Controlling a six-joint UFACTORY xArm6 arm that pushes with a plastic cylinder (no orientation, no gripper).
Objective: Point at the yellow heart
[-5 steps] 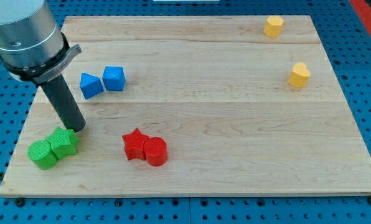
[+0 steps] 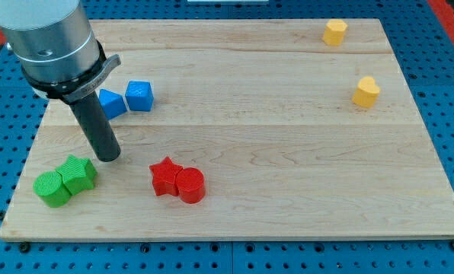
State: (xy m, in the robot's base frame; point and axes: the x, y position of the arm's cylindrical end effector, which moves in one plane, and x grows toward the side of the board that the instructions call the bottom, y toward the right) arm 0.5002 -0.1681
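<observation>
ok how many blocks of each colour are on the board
yellow: 2, the yellow heart and another yellow block
blue: 2, and a cube
green: 2, and
red: 2, a star and a cylinder
total: 8

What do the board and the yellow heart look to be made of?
Board: pale wood, visible grain and plank seams, smooth matte finish. Yellow heart: probably moulded plastic or painted wood, uniform colour, soft sheen; the view leaves it open.
</observation>
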